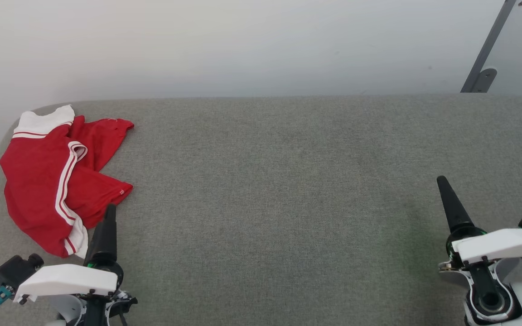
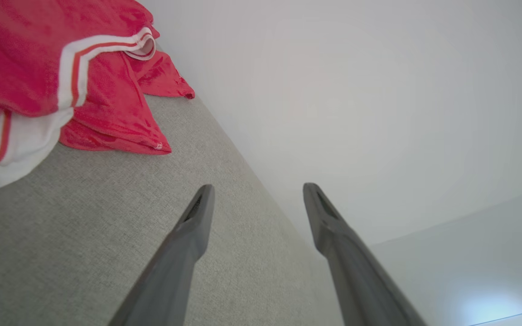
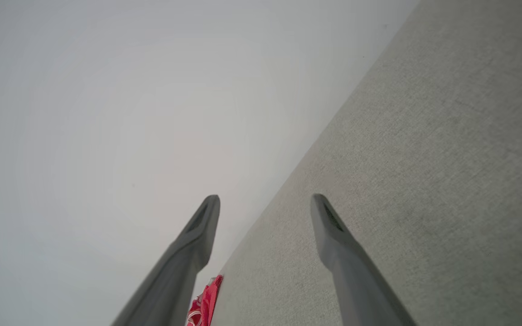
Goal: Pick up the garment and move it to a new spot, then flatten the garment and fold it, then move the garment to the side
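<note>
A broad grey woven-fabric table top (image 1: 288, 181) with rounded corners runs across the head view against a plain white wall (image 1: 243, 45). The garment (image 1: 39, 176), a bright red soft knit T-shirt, lies crumpled at the table's far-left end, close to the left edge. Its long axis runs roughly from the far edge toward the robot. The left gripper (image 1: 109, 213) sits just at the shirt's near end, so this arm is clearly the nearer. In the left wrist view its two long dark fingers (image 2: 195, 226) stand apart and empty, with the cloth ahead of them, off to that view's left and not touching. The right gripper (image 1: 443, 185) is well apart at the table's other end, its fingers (image 3: 202, 226) likewise spread with nothing between them. A pickup probably falls to the left arm, reaching forward and leftward. The shirt is bunched and folded over itself, not flat. It has white sleeve ends (image 1: 43, 121), thin red-and-white striped trim (image 1: 64, 181), and a small white tag (image 1: 121, 191) at a hem corner.
</note>
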Controlling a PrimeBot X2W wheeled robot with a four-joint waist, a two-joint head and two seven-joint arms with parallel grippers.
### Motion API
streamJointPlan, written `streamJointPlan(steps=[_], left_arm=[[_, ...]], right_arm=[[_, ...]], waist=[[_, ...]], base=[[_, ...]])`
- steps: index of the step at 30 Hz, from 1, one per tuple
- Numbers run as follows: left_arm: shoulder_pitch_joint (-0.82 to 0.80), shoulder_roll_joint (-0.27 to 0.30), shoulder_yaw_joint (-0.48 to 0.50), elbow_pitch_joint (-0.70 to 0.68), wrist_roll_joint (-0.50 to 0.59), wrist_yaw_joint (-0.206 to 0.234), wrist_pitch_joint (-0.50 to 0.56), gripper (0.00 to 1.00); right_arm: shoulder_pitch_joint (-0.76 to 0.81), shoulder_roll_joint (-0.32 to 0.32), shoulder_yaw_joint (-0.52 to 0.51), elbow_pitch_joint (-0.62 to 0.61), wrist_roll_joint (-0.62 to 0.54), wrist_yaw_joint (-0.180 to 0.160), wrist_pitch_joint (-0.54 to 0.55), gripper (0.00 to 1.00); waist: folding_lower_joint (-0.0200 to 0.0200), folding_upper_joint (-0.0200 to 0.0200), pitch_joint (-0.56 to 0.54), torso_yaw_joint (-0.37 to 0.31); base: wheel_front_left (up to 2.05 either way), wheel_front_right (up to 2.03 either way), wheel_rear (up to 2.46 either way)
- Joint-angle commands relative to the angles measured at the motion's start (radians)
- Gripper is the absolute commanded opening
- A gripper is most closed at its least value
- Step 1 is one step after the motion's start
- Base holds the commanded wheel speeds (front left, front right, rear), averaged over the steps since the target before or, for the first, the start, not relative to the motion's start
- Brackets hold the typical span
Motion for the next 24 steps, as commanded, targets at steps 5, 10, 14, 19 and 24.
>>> streamJointPlan(steps=[5, 10, 14, 19, 24], left_arm=[[-0.02, 0.012, -0.01, -0.028, 0.163, 0.018, -0.028, 1.0], [-0.019, 0.023, -0.03, -0.048, 0.277, 0.035, -0.046, 1.0], [-0.015, 0.03, -0.046, -0.058, 0.333, 0.042, -0.056, 1.0], [-0.01, 0.047, -0.074, -0.061, 0.418, 0.058, -0.072, 1.0], [-0.012, 0.065, -0.099, -0.046, 0.489, 0.077, -0.088, 1.0]], right_arm=[[-0.051, -0.027, 0.012, 0.004, -0.156, 0.002, -0.029, 1.0], [-0.059, -0.038, 0.01, 0.005, -0.285, 0.002, -0.046, 1.0], [-0.062, -0.038, 0.005, 0.003, -0.354, 0.002, -0.056, 1.0], [-0.068, -0.042, -0.002, -0.001, -0.469, 0.002, -0.073, 1.0], [-0.074, -0.042, -0.013, -0.004, -0.568, 0.002, -0.088, 1.0]], waist=[[-0.0001, 0.0, 0.002, 0.001], [-0.0001, 0.0, 0.003, 0.003], [-0.0001, 0.0, 0.003, 0.003], [-0.0001, 0.0, 0.003, 0.002], [-0.0001, 0.0, 0.002, 0.0]], base=[[0.0, 0.0, 0.0], [0.0, 0.0, 0.0], [0.0, 0.0, 0.0], [0.0, 0.0, 0.0], [0.0, 0.0, 0.0]])
